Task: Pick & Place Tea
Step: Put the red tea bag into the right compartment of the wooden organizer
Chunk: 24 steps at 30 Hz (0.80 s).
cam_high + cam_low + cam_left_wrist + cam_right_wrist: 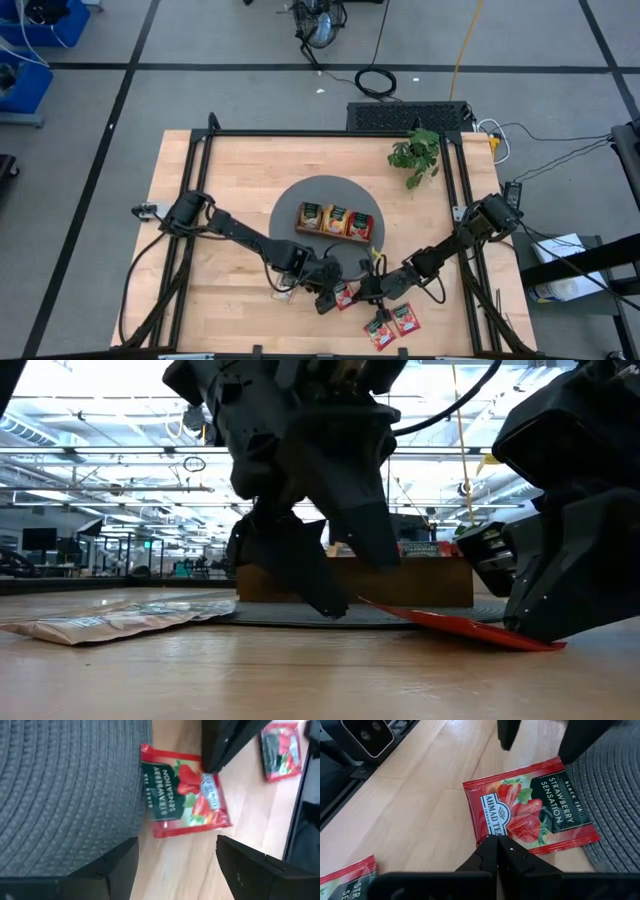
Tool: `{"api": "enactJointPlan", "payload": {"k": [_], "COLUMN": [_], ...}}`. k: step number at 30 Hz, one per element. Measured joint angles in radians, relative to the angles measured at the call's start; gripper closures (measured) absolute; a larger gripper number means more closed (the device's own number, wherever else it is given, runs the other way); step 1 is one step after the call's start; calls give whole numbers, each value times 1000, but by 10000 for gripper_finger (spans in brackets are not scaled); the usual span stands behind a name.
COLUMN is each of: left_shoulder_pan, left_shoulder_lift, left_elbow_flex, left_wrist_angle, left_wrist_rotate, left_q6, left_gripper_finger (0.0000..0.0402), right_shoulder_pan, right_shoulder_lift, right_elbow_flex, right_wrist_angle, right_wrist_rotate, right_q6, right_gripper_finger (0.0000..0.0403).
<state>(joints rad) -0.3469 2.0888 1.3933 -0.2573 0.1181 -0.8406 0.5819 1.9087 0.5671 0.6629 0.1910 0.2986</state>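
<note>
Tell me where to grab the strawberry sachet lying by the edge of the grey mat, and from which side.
Grip the red strawberry sachet by its edge away from the grey mat. It lies tilted on the wooden table with one side raised over the mat's rim, so pinching the free side from above looks easiest. The left gripper hangs open over it.

Two dark, matte, multi-jointed arms are being shown; the left gripper [175, 855] and right gripper [497, 851] are being seen with angular black fingers, black cables trailing.
</note>
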Motion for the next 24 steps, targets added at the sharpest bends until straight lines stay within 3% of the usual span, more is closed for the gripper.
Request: {"api": "enactJointPlan", "payload": {"k": [20, 24], "left_shoulder_pan": [24, 29], "left_shoulder_lift": [31, 34], "left_elbow_flex": [4, 3], "left_wrist_angle": [42, 70], "left_wrist_rotate": [-22, -41], "left_q6": [-34, -32], "left_gripper_finger": [136, 152], "right_shoulder_pan": [-9, -9], "right_shoulder_lift": [-1, -2], "right_elbow_flex": [0, 1], "right_wrist_angle": [76, 73], "right_wrist_rotate": [44, 45], "right_q6": [-47, -49], "right_gripper_finger": [403, 403]}}
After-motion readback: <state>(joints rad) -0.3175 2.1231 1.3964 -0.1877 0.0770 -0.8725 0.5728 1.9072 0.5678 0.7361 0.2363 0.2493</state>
